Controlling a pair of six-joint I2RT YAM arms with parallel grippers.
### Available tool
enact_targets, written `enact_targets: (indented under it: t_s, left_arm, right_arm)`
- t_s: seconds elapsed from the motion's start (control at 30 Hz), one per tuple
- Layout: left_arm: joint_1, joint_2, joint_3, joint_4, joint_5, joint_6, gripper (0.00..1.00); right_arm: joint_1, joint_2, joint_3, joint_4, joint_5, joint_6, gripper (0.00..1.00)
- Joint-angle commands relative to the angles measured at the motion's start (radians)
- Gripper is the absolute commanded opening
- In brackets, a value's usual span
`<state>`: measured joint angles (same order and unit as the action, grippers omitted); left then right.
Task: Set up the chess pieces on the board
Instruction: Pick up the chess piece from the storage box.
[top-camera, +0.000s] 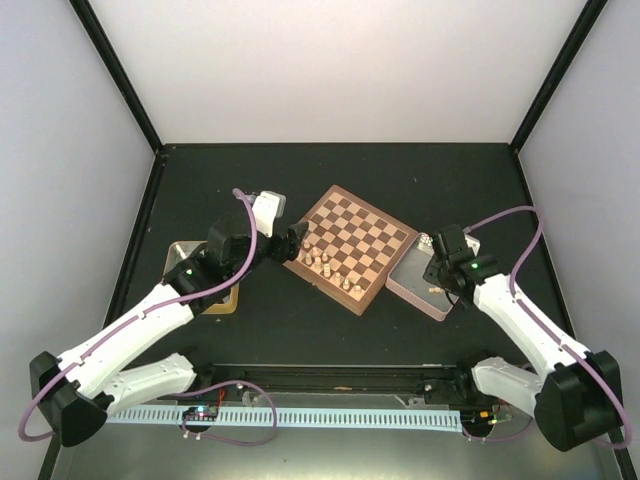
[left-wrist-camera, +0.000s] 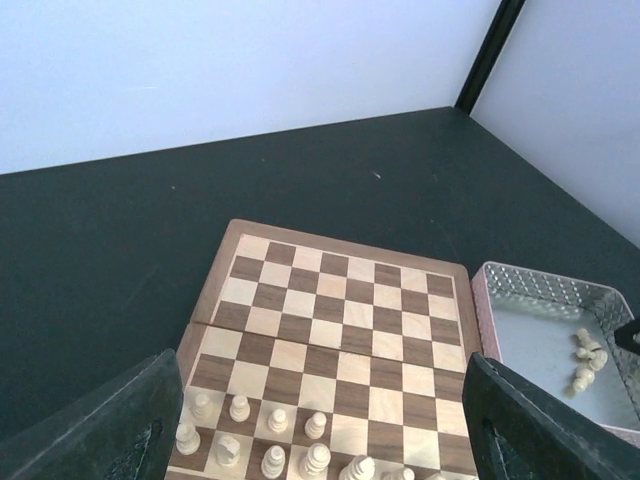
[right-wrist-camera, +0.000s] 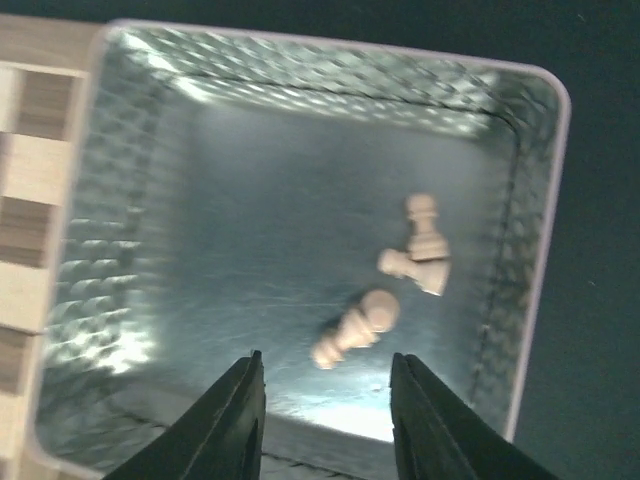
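Chess pieces (right-wrist-camera: 428, 250) lie toward the tray (right-wrist-camera: 522, 250) wall farthest from the board (right-wrist-camera: 25, 230).

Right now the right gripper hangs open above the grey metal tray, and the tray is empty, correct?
Not empty. The right wrist view shows three pale chess pieces lying on the floor of the grey metal tray, under the open right gripper. The rest holds.

a lab test cell: white panel walls (top-camera: 340, 70), black frame (top-camera: 118, 75), dark table (top-camera: 270, 330).
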<state>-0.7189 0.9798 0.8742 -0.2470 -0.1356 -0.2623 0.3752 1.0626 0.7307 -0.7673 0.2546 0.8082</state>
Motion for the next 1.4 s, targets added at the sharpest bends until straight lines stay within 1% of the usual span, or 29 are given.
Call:
enact_targets:
  t_s: [0.0, 0.27, 0.57, 0.67, 0.77, 0.83, 1.0, 1.2, 1.23, 1.27, 1.33, 1.37]
  left_arm:
    - [0.012, -0.016, -0.018, 0.077, -0.019, 0.019, 0.79]
    - [0.024, -0.005, 0.012, 0.051, 0.003, 0.018, 0.80]
    - [0.036, -0.015, 0.003, 0.061, 0.024, 0.029, 0.78]
    - [0.039, -0.017, 0.003, 0.061, 0.025, 0.030, 0.78]
    - [0.040, -0.016, 0.002, 0.060, 0.024, 0.032, 0.77]
    - [0.042, -0.018, 0.002, 0.060, 0.021, 0.033, 0.77]
    - [0.044, -0.017, 0.003, 0.063, 0.013, 0.032, 0.77]
    - [0.050, -0.019, 0.002, 0.062, 0.007, 0.024, 0.78]
    - [0.051, -0.018, 0.001, 0.063, 0.019, 0.022, 0.79]
    - [0.053, -0.015, -0.003, 0.070, 0.059, 0.021, 0.79]
    - [0.052, -0.006, -0.020, 0.105, 0.156, 0.006, 0.80]
    - [0.053, 0.003, -0.035, 0.139, 0.229, -0.006, 0.81]
  right_arm:
    - [-0.043, 0.049, -0.043, -0.017, 0.056, -0.009, 0.33]
    - [-0.084, 0.169, -0.076, 0.077, 0.003, -0.023, 0.32]
    - [-0.102, 0.250, -0.097, 0.183, 0.019, -0.035, 0.26]
    - [-0.104, 0.264, -0.099, 0.195, 0.012, -0.041, 0.16]
    - [-0.105, 0.250, -0.090, 0.182, 0.016, -0.045, 0.05]
    - [-0.104, 0.226, -0.076, 0.165, 0.029, -0.051, 0.02]
    - [-0.105, 0.159, -0.006, 0.090, 0.060, -0.095, 0.01]
    - [-0.104, 0.132, 0.071, 0.059, 0.013, -0.142, 0.01]
    - [-0.104, 0.134, 0.080, 0.056, 0.002, -0.144, 0.01]
    - [-0.103, 0.136, 0.088, 0.053, -0.013, -0.142, 0.01]
    - [-0.104, 0.131, 0.107, 0.050, -0.055, -0.127, 0.01]
    - [-0.104, 0.125, 0.113, 0.051, -0.085, -0.115, 0.01]
